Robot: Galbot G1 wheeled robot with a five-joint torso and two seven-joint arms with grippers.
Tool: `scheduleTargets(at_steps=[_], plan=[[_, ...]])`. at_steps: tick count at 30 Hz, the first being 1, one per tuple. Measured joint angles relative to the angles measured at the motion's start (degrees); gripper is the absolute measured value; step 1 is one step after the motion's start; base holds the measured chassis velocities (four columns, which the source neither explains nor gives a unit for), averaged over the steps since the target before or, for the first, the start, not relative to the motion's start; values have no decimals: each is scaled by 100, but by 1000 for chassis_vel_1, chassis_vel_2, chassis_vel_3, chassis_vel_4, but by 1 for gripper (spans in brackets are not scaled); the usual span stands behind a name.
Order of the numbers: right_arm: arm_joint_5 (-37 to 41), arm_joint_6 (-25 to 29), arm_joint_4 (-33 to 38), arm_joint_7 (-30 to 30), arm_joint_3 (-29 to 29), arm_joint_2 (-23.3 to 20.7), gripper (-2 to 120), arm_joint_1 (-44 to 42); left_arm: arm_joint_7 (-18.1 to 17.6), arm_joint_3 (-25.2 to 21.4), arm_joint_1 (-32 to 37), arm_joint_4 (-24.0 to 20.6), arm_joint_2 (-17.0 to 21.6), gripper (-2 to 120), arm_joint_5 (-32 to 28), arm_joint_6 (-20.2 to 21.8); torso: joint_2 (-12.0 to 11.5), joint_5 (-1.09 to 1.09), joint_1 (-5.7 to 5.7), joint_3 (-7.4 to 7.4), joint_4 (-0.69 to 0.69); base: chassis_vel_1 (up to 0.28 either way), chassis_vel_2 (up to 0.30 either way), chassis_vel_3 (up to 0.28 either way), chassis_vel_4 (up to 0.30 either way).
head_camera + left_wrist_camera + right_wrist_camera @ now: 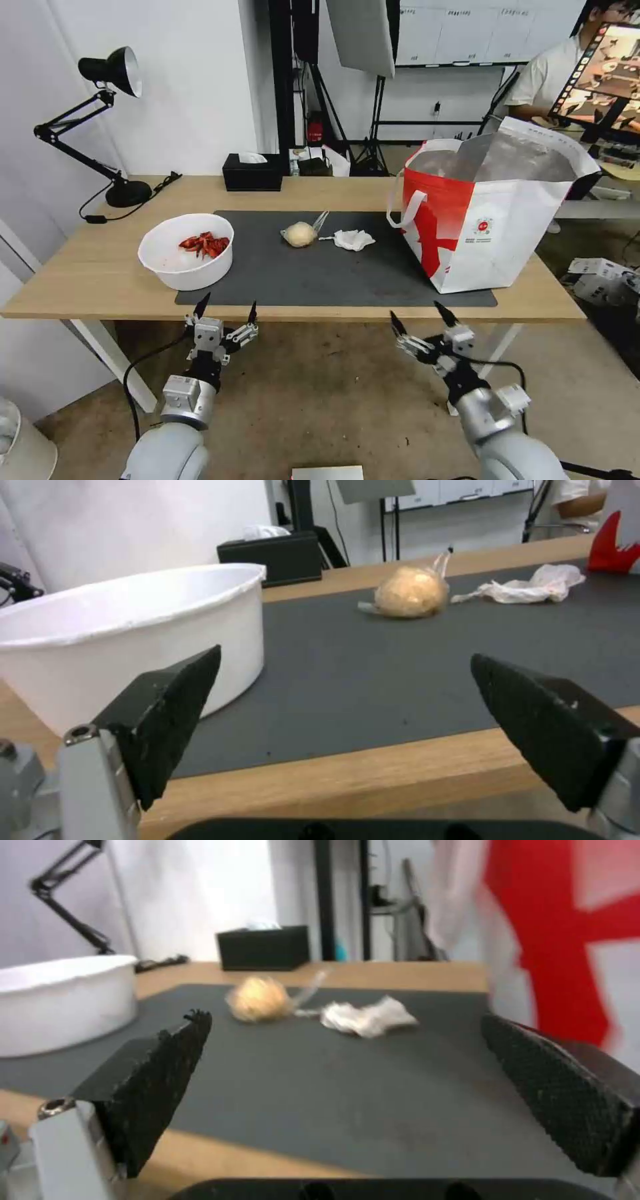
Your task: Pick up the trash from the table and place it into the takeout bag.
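Note:
On the table's (93,273) dark grey mat (320,273) lies the trash. A white bowl of red scraps (186,250) (133,630) (60,1000) stands at the left. A clear bag with a beige lump (301,233) (410,592) (259,999) and a crumpled white tissue (353,239) (530,584) (368,1016) lie mid-mat. The red-and-white takeout bag (487,220) (567,940) stands open at the right. My left gripper (227,308) (343,700) hovers open just before the table's front edge, near the bowl. My right gripper (421,318) (340,1070) hangs open above table height just off the front edge, before the bag's left part.
A black desk lamp (100,120) stands at the table's back left with its cord trailing. A black tissue box (252,172) (273,557) (263,946) sits at the back edge. Tripods and stands fill the room behind. Boxes (603,277) lie on the floor at the right.

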Motion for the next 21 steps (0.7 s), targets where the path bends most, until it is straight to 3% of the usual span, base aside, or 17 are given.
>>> scheduleTargets(at_steps=[9, 17, 19, 21], plan=[[758, -124, -774, -43, -1134, -576, 100, 1920, 30, -27, 60, -26, -42, 100, 9, -14, 0, 0, 0, 0, -1, 0, 0, 0, 0], [1048, -267, -1362, 75, -2008, -612, 100, 3085, 46, -38, 89, -31, -76, 100, 17, -18, 0, -1, 0, 0, -1, 0, 0, 0, 0], [1073, -682, -1866, 701, -2847, -427, 100, 4043, 56, -60, 105, -24, -144, 100, 30, -38, 0, -1, 0, 0, -2, 0, 0, 0, 0], [1086, -855, -2009, 905, -3055, -339, 100, 4307, 59, -62, 108, -18, -173, 100, 32, -41, 0, 0, 0, 0, 0, 0, 0, 0, 0]])
